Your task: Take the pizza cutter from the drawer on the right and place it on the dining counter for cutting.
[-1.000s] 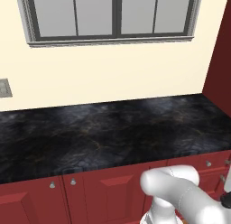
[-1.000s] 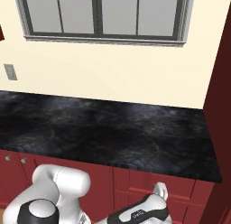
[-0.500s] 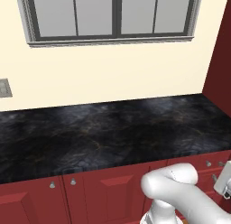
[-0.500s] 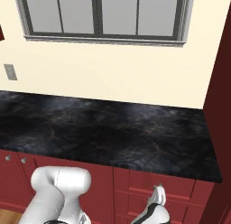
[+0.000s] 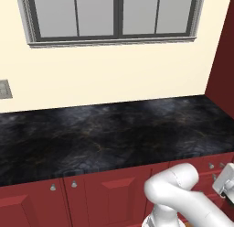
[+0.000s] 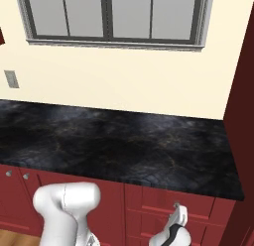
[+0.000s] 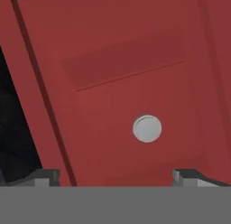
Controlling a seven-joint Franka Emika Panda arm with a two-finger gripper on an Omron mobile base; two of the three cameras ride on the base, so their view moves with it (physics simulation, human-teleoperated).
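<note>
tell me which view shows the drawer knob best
The hand view: the round silver knob sits large on the red drawer front, between the open gripper's fingertips. The right base view shows the drawer only small, with the gripper at its knob; in the left base view it is also small, at the bottom right.

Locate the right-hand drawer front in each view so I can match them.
Left base view: drawer at bottom right, under the worktop edge.
Right base view: bottom centre-right, under the worktop.
Hand view: tilted red panel ahead.
Shared landmark: its round silver knob.
</note>
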